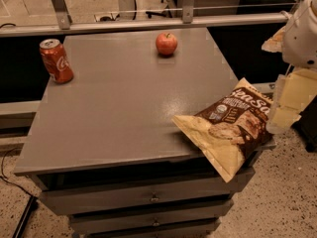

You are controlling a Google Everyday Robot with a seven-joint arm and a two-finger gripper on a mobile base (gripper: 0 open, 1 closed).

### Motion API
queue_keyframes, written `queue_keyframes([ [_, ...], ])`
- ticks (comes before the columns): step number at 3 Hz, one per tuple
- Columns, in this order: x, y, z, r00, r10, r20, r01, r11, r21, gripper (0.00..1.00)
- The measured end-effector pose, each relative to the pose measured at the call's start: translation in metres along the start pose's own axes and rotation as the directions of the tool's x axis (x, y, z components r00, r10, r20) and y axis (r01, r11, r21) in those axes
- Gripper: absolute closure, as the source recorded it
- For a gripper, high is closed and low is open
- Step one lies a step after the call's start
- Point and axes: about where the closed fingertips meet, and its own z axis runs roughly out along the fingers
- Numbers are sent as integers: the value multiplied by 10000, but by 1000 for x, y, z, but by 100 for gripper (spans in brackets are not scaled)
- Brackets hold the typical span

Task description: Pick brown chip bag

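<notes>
The brown chip bag (233, 128) is dark brown and pale cream-yellow with white lettering. It sits tilted at the right front corner of the grey cabinet top (124, 98), and its lower corner hangs past the front edge. My gripper (275, 114) comes in from the right edge of the camera view, below the white arm (302, 33). It is open in front of the bag's right end, and its pale fingers (290, 100) cover that end.
A red soda can (56, 60) stands at the far left corner of the top. A red apple (167, 43) sits at the far middle. A metal rail (148, 24) runs behind the cabinet. Drawers (148, 197) are below the top, and speckled floor lies to the right.
</notes>
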Motion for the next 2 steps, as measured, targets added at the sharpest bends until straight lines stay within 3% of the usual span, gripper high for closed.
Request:
queue_keyframes([
  [1,0,0,6,9999,-76,85,76,10000,-17,0],
  [2,2,3,32,9966,-490,665,517,9979,-399,0],
])
